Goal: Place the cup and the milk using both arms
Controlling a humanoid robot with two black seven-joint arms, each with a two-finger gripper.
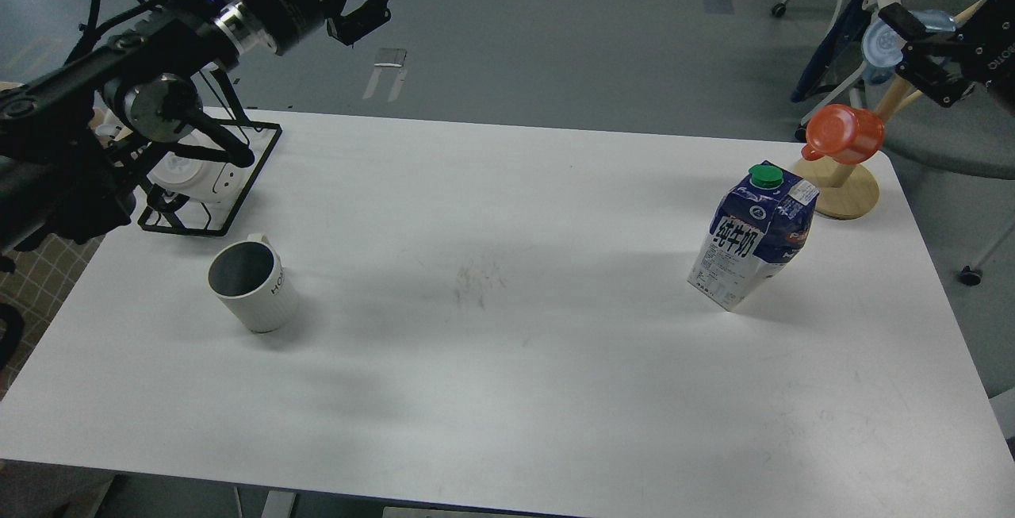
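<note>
The cup (252, 286), a white ribbed mug with a dark grey inside, stands upright on the white table (507, 391) at the left. The milk (753, 236), a blue-and-white carton with a green cap, stands upright at the right. My left gripper (371, 1) is open and empty, high above the table's far left edge, well away from the cup. My right gripper (905, 46) is open and empty at the upper right, beyond the table's far right corner, up and to the right of the milk.
A black wire rack (238, 209) holding a white mug (190, 177) stands at the far left, behind the cup. A wooden cup stand (848, 193) with an orange cup (844, 133) and a blue cup (879, 46) stands just behind the milk. Chairs stand beyond the right edge.
</note>
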